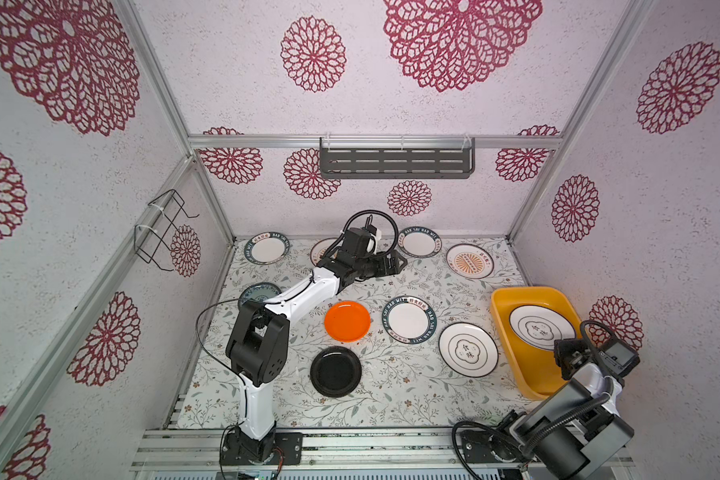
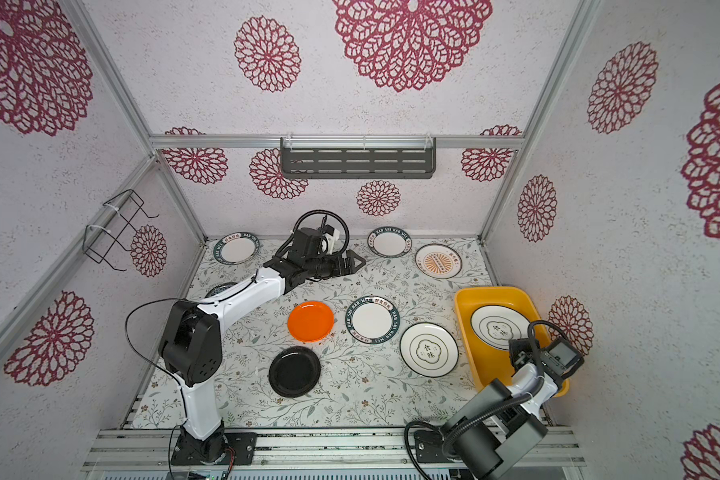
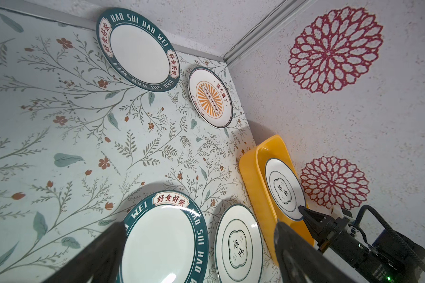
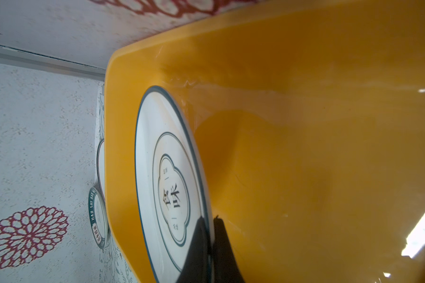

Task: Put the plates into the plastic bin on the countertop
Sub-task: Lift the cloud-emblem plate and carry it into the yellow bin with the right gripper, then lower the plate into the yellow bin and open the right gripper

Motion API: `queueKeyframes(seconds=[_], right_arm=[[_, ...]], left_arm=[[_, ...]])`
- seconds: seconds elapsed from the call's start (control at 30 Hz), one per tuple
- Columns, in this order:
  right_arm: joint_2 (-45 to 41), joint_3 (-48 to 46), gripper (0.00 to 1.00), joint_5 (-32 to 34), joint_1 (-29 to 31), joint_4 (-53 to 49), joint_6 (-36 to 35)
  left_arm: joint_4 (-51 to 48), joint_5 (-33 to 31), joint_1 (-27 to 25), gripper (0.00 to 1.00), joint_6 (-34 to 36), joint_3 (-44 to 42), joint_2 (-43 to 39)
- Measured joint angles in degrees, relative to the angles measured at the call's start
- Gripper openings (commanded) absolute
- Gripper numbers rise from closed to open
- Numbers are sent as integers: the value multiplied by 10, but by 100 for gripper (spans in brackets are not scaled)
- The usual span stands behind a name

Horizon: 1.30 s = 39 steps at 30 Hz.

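Right gripper (image 4: 210, 220) is clamped on the rim of 1 character plate (image 1: 537, 326), which already lies inside the plastic bin (image 1: 506, 332); release is probably the pending step. 9 other plates lie on the countertop (image 1: 391, 395). Farthest back, left gripper (image 1: 393, 264) hovers with jaws wide and empty, apparently staged for the next pick.

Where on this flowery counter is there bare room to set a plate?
Bare: the front strip between the black plate and the plastic bin, and the middle band behind the orange plate. Crowded: the back-edge plates and beside the bin.
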Motion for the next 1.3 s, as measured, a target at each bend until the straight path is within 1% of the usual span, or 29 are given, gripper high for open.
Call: queueKeyframes(seconds=[0.3,0.43,0.5,0.53,0.6,0.63,0.67,0.77,0.8,0.93,1.07,1.1,1.13,1.23,1.3], right_arm=[[90,0,0,2,10,55,0],[102,6,0,3,20,67,0],[108,11,3,7,26,67,0],[113,14,5,7,28,68,-1],[125,19,13,5,32,76,0],[129,22,22,6,33,78,-1],[132,23,27,7,35,78,-3],[134,23,31,11,37,74,-5],[134,24,36,15,38,70,-6],[134,50,52,35,43,27,-25],[127,79,63,52,57,-15,-47],[122,82,67,54,60,-23,-50],[111,83,75,56,65,-35,-52],[70,84,78,66,91,-63,-59],[37,84,81,76,121,-74,-62]], left_arm=[[8,-23,-2,97,-10,-10,0],[9,-29,-2,97,-12,-10,0],[8,-31,-2,97,-12,-10,0],[8,-32,-2,97,-12,-10,0],[6,-33,-2,97,-12,-9,0],[5,-33,-2,97,-12,-8,0],[2,-33,-2,97,-12,-6,0],[-3,-33,-1,97,-12,2,0],[-4,-32,-1,97,-12,4,0],[-6,-30,2,97,-12,9,4],[-13,-28,5,97,-12,10,22],[-17,-28,7,97,-12,10,25],[-23,-28,8,97,-12,10,28],[-37,-21,13,97,-7,10,29],[-41,-14,14,97,-2,10,29]])
